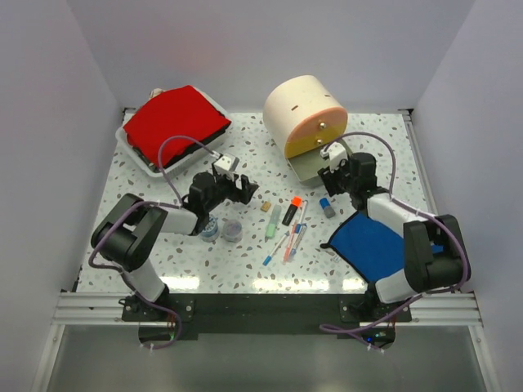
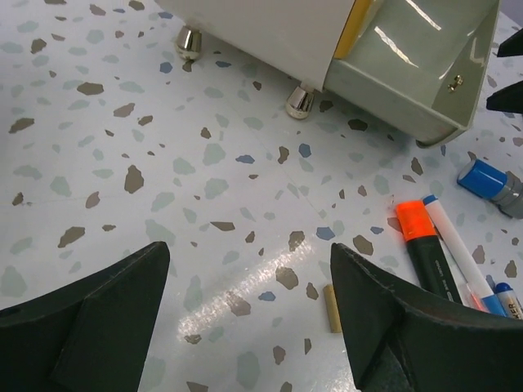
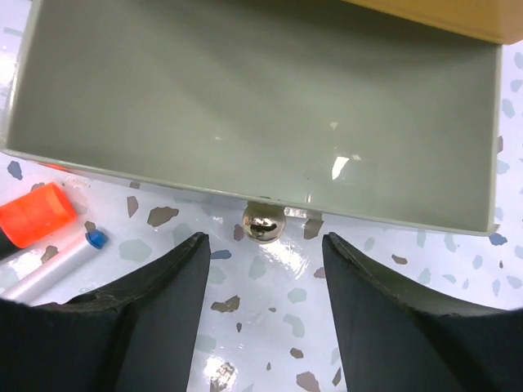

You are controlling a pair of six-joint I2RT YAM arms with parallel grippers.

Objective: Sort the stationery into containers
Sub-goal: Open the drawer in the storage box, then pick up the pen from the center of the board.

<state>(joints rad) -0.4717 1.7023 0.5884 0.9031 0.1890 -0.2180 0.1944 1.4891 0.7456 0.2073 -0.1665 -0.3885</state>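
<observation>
The cream drum [image 1: 304,110] stands at the back with its lowest grey-green drawer [image 1: 304,168] pulled open and empty [image 3: 261,106]. My right gripper [image 1: 329,171] is open, its jaws either side of and just short of the drawer's shiny knob [image 3: 263,221]. My left gripper [image 1: 243,188] is open and empty above bare table [image 2: 250,253], the tan cube [image 2: 331,308] by its right finger. An orange-black highlighter [image 1: 292,211], pale green marker [image 1: 271,226], thin pens [image 1: 286,241], blue-grey stub [image 1: 327,206] and two small round tubs lie mid-table.
The white case with a red top [image 1: 176,122] sits at the back left. A flat blue cloth [image 1: 372,245] lies under my right arm. The drum stands on small metal feet [image 2: 300,100]. White walls close in the table on three sides.
</observation>
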